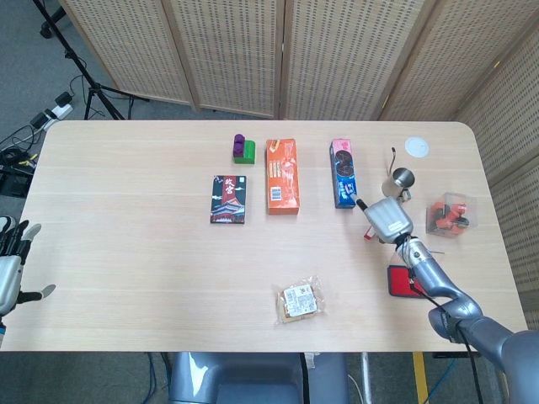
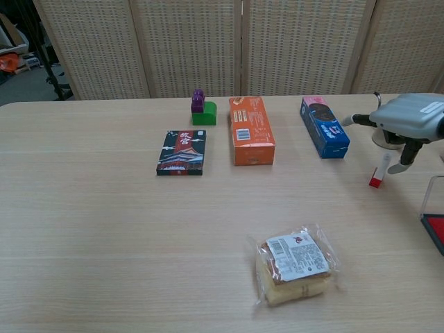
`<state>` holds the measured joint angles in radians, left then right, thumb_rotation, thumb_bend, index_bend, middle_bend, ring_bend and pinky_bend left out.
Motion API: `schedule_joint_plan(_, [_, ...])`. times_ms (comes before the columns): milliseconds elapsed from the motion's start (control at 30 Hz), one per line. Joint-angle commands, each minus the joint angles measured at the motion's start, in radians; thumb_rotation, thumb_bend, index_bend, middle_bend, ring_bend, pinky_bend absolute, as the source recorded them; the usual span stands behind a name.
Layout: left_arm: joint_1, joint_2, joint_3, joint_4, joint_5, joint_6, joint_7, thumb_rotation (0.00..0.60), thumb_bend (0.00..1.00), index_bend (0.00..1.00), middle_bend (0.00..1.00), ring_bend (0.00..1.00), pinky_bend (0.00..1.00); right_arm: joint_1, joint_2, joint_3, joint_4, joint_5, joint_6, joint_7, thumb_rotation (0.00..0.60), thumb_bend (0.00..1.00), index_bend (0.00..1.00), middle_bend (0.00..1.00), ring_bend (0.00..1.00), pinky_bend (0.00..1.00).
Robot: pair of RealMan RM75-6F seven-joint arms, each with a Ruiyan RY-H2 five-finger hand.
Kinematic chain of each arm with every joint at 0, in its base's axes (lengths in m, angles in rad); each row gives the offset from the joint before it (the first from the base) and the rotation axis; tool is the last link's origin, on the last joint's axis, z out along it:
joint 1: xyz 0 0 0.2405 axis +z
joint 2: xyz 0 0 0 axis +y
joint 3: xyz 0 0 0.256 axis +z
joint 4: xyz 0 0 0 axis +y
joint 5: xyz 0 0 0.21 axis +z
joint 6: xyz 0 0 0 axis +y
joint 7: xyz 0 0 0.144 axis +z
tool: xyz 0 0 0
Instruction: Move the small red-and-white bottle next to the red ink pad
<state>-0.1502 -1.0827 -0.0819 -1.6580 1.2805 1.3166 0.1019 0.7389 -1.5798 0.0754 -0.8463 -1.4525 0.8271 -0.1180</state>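
The small red-and-white bottle (image 2: 379,171) lies on the table, its red end (image 1: 368,235) peeking out at the left of my right hand (image 1: 387,220). That hand (image 2: 409,118) hovers just over the bottle, fingers spread, one fingertip (image 2: 397,167) hanging right of it; I see no grip. The red ink pad (image 1: 402,283) lies a little nearer and to the right, cut by the frame edge in the chest view (image 2: 436,229). My left hand (image 1: 10,271) stays off the table's left front corner, fingers apart and empty.
A metal cup (image 1: 402,178) stands just behind my right hand, and a clear box of orange pieces (image 1: 449,215) sits to its right. A blue biscuit box (image 2: 324,127), an orange box (image 2: 251,130), a dark box (image 2: 182,152) and a wrapped snack (image 2: 295,264) lie further left.
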Motion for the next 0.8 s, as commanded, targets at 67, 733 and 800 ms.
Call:
schedule_joint_plan(67, [0.0, 0.001, 0.001, -0.001, 0.001, -0.001, -0.004, 0.6, 0.0, 0.0, 0.0, 0.0, 0.0, 0.003, -0.018, 0.003, 0.018, -0.002, 0.015, 0.003, 0.6, 0.0, 0.08, 1.0, 1.0, 1.0])
schedule_joint_plan(733, [-0.002, 0.008, 0.005, -0.005, 0.004, -0.006, -0.019, 0.6, 0.0, 0.0, 0.0, 0.0, 0.0, 0.017, -0.097, 0.037, 0.102, 0.048, 0.012, -0.029, 0.6, 0.0, 0.08, 1.0, 1.0, 1.0])
schedule_joint_plan(800, [-0.002, 0.009, 0.005, -0.005, 0.004, -0.006, -0.02, 0.6, 0.0, 0.0, 0.0, 0.0, 0.0, 0.016, -0.104, 0.04, 0.11, 0.054, 0.015, -0.043, 0.6, 0.0, 0.08, 1.0, 1.0, 1.0])
